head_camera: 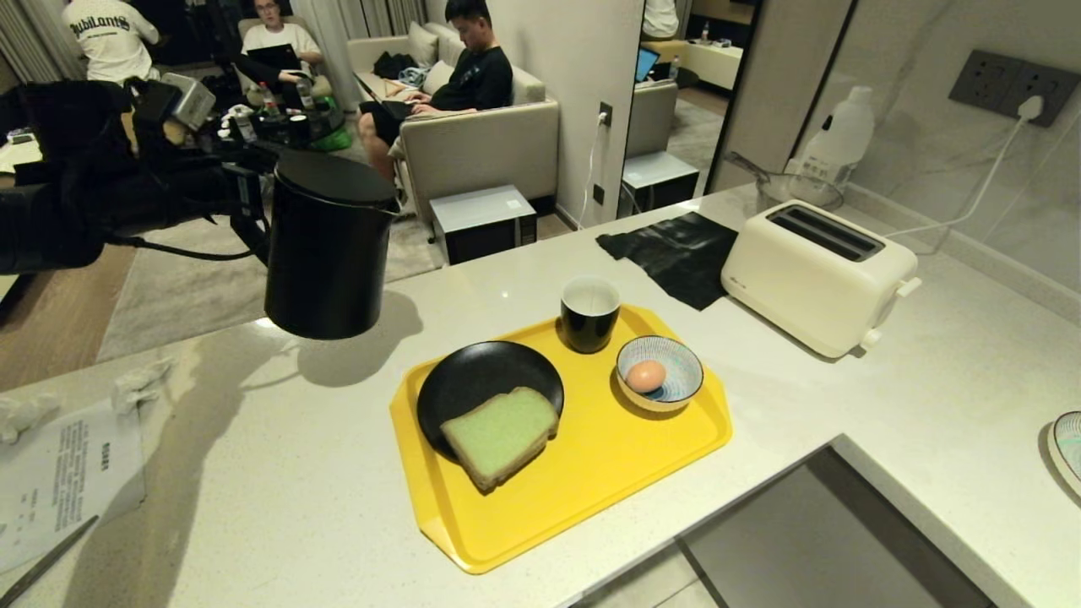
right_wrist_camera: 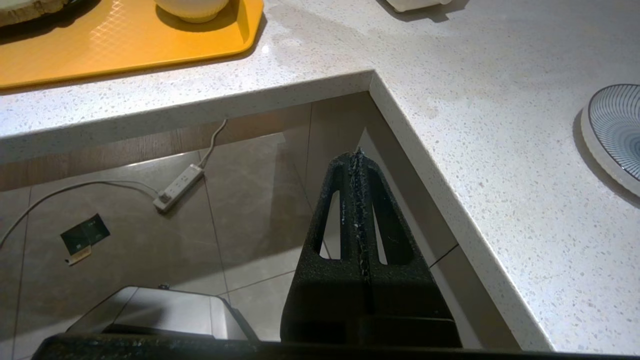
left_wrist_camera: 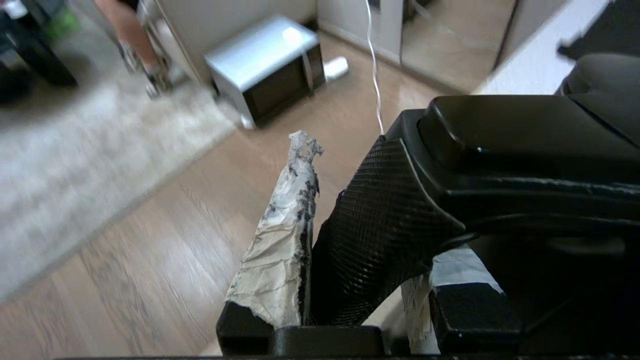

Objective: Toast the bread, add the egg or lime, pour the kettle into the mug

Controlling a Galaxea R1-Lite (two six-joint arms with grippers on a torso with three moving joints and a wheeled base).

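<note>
Head view — left claw (left_wrist_camera: 360, 240) clamped on lifted kettle (head_camera: 328, 245) handle.

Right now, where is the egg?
In the head view the egg lies in the striped bowl on the right part of the yellow tray, just right of the mug.

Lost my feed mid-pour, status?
Left end effector shut on kettle handle, kettle airborne left of tray. Right end effector shut, parked below counter edge. Mug path unobstructed.
</note>
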